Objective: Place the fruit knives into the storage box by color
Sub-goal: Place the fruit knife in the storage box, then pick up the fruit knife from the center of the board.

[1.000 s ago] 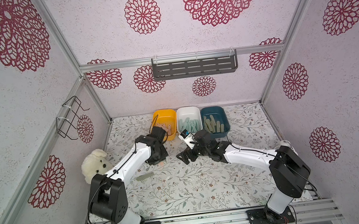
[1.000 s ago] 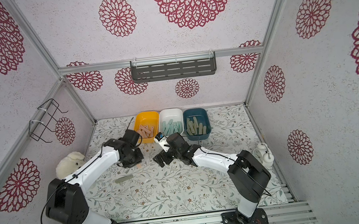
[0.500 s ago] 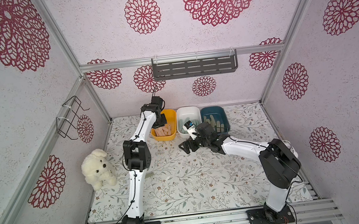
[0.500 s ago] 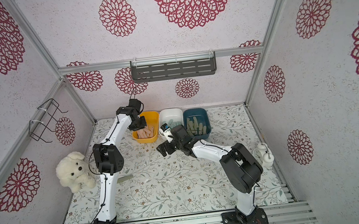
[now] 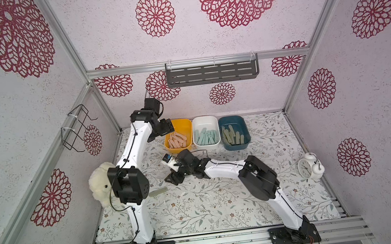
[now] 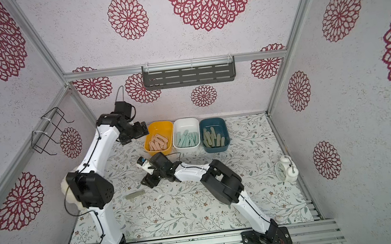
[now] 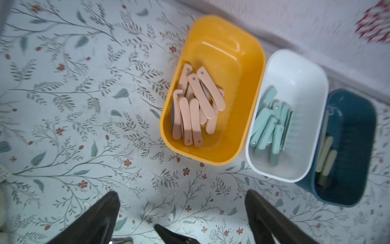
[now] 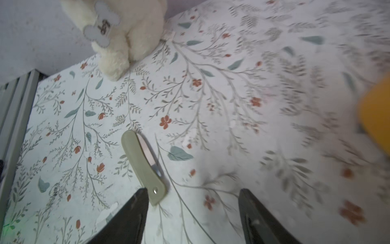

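Observation:
Three storage boxes stand in a row at the back: yellow (image 5: 177, 123) holding peach-pink fruit knives (image 5: 178, 141), white (image 5: 204, 119) holding mint-teal ones (image 5: 206, 136), dark blue (image 5: 231, 119) holding olive ones (image 5: 232, 136). The left wrist view shows the pink knives (image 7: 196, 105) piled in the yellow box (image 7: 211, 23). My left gripper (image 5: 162, 132) (image 7: 182, 192) hangs open and empty beside that box's left rim. One olive knife (image 5: 157, 191) (image 8: 143, 166) lies on the table. My right gripper (image 5: 173, 177) (image 8: 192, 190) is open just right of it, the knife's end beside one finger.
A white plush toy (image 5: 99, 186) sits at the left wall, partly behind my left arm. An alarm clock (image 5: 308, 168) stands at the right edge. A grey shelf (image 5: 211, 73) hangs on the back wall, a wire rack (image 5: 74, 126) on the left wall.
My left arm rose from the table to the yellow box and its gripper opened. My right gripper left the white box and moved toward the front left, near the olive knife.

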`<state>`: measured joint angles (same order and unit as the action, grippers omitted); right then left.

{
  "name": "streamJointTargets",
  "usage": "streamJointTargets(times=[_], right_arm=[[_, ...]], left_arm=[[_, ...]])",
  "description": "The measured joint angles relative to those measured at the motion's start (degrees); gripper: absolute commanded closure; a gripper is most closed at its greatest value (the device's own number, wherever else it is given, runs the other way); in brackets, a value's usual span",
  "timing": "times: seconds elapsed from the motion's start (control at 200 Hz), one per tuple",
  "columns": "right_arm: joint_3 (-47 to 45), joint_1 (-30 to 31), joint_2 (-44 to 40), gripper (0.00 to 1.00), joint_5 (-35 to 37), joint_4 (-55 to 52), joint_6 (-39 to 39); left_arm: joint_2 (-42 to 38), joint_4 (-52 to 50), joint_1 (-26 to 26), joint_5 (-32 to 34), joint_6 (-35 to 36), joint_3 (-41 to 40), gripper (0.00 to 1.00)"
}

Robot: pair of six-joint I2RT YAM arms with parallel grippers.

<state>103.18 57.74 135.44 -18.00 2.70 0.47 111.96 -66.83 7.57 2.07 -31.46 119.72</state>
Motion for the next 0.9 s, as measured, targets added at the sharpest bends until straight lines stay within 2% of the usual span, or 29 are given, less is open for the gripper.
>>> streamJointTargets(times=[0.12, 0.255, 0.335, 0.51, 0.71, 0.801, 0.901], right_arm=[[19.67, 2.73, 13.33, 0.25, -1.7, -7.78, -3.06], [47.63, 4.0, 28.37, 0.21, -2.8, -20.15, -6.21], [59.47, 4.13, 34.25, 0.22, -3.28, -26.91, -7.23], [61.77, 4.13, 33.83, 0.25, -3.48, -35.47, -9.55], [63.39, 4.42, 33.03, 0.21, -4.33, -43.15, -12.48], [58.18, 4.55, 29.68, 0.18, -4.31, -43.91, -13.75], [44.48, 4.74, 21.92, 0.15, -3.98, -41.29, -15.17]], left_arm=[[-5.53, 1.11, -3.56, -1.46, -0.37, -5.07, 0.02], [-6.23, 1.57, -4.24, -2.86, -0.33, -10.32, 0.01], [-6.25, 1.73, -4.42, -3.76, -0.31, -13.14, 0.01], [-6.73, 3.1, -4.9, -5.95, -0.35, -16.35, 0.01], [-8.46, 4.35, -5.66, -7.34, -0.33, -16.76, 0.01], [-9.05, 4.61, -5.88, -7.82, -0.35, -16.7, 0.01], [-9.29, 4.63, -5.92, -8.17, -0.37, -16.7, 0.01]])
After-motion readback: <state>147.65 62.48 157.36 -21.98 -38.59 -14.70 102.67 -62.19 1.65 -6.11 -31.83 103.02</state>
